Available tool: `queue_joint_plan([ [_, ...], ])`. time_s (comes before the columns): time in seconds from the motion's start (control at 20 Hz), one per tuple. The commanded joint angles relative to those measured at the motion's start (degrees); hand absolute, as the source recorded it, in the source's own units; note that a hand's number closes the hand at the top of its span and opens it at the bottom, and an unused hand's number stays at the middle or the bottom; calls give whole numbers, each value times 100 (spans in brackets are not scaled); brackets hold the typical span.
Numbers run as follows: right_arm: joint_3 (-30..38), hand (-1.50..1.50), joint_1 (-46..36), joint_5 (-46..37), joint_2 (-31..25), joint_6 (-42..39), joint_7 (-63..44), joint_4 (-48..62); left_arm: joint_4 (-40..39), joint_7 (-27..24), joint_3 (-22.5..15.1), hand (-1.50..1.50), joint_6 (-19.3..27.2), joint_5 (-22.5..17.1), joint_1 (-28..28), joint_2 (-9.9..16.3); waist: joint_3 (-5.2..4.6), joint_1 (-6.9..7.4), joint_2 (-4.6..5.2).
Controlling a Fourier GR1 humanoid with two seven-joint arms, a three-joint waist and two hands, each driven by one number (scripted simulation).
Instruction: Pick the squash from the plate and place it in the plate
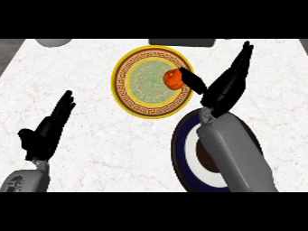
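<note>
Reaching my right hand (224, 83), fingers straight and spread, beside the round orange squash (174, 79) on the far yellow patterned plate (131, 97), I risk nudging it away before closing.

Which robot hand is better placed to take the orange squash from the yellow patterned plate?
The right robot hand: its open fingers are right beside the orange squash on the yellow patterned plate. The left robot hand rests open, far from it.
</note>
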State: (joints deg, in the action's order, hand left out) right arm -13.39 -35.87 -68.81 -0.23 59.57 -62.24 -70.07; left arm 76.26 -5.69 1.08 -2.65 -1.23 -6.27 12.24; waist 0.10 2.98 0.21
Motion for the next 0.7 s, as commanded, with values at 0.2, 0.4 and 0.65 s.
queue_joint_plan([
  [0.2,-1508,-150,1655,-586,22,1565,-798,-862,8,-73,179,0,2,-17,183,79,-11,-277,-39],
  [0.4,-2013,-150,2842,-527,22,2027,-184,-1252,254,-36,51,0,176,106,432,-112,-6,-293,-35],
  [0.65,-2168,-150,3624,-33,-335,1640,415,-1966,18,-51,368,0,-68,-45,168,83,-9,-318,-27],
])
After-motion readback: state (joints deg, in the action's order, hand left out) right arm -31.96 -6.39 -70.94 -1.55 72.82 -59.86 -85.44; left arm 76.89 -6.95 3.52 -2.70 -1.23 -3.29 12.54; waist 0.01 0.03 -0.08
